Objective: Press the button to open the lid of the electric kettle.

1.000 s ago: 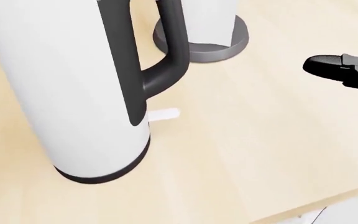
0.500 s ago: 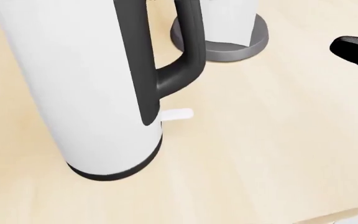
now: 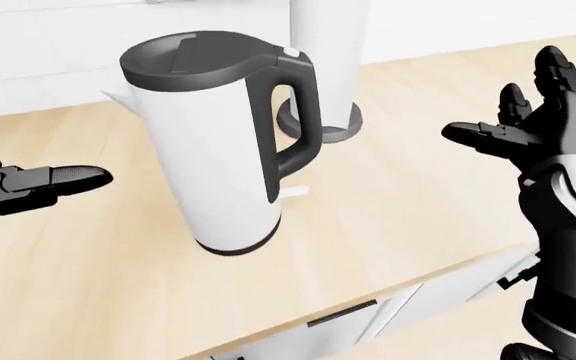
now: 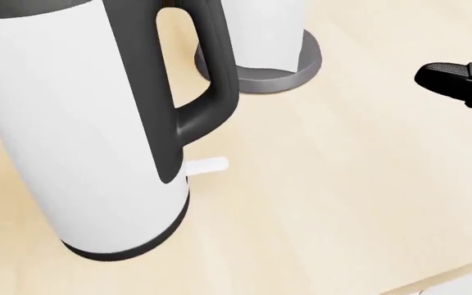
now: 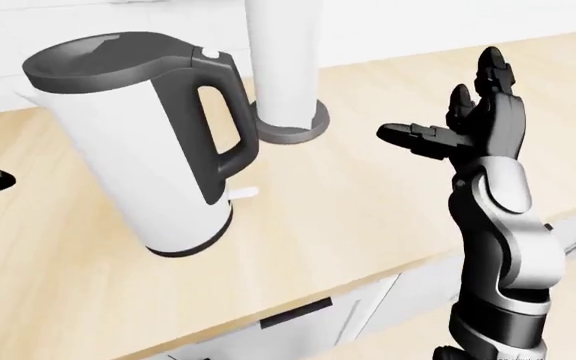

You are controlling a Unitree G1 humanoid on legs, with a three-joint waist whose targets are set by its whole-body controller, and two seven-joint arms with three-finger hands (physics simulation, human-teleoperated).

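Observation:
The electric kettle (image 3: 213, 157) has a white body, a black handle (image 3: 303, 112) and a dark grey lid (image 3: 193, 58) that lies shut. It stands upright on the wooden counter (image 3: 418, 210). A small white button (image 3: 291, 52) sits where the handle meets the lid. My left hand (image 3: 58, 182) hovers left of the kettle at mid height, open, with a finger pointing toward it. Well right of the handle, my right hand (image 3: 508, 112) is raised, open with its fingers spread. Neither hand touches the kettle. The head view shows most of the kettle's body, its handle and a right fingertip (image 4: 453, 81).
A tall white cylinder on a round grey base (image 3: 323, 124) stands just beyond the kettle's handle. A small white tab (image 3: 296, 193) sticks out near the kettle's foot. The counter's edge runs along the bottom, with white drawer fronts (image 3: 368, 315) below it.
The whole head view shifted, so the camera moved: kettle and grey base slid right, then back left and lower. My right fingertip stays at the right edge. The lid remains shut.

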